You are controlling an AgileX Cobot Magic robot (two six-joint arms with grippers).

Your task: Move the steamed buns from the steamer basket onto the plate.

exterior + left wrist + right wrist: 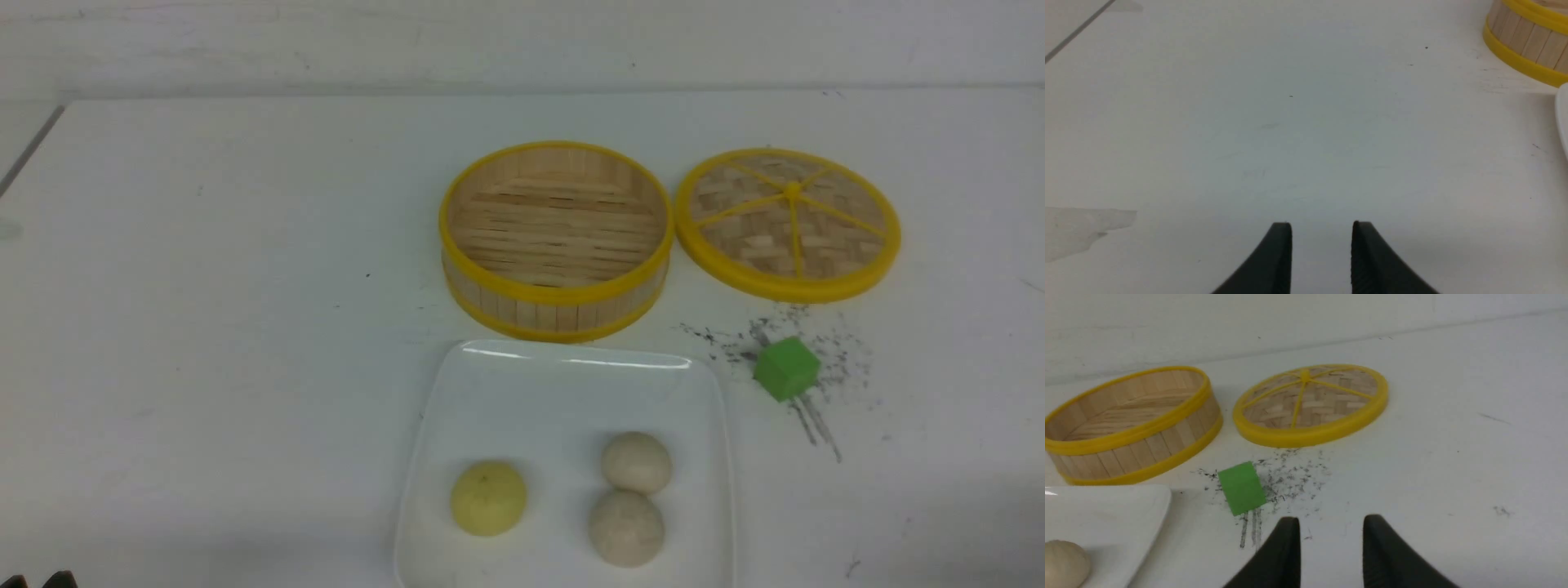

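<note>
No writing or labels readable. On the white square plate [563, 384]: pale yellow bun [488, 497], off-white bun [637, 462], touching a speckled beige bun [627, 527]. Steamer basket [556, 290] just behind, nothing inside. Left gripper [1322, 245] and right gripper [1331, 539] parted, gripping nothing, above bare table [204, 327].

The left gripper [1322, 228] hangs over the bare white table [1274, 122], jaws parted with nothing between them. Well away from it, the steamer basket [1531, 36] stands beside the plate [1563, 118].
</note>
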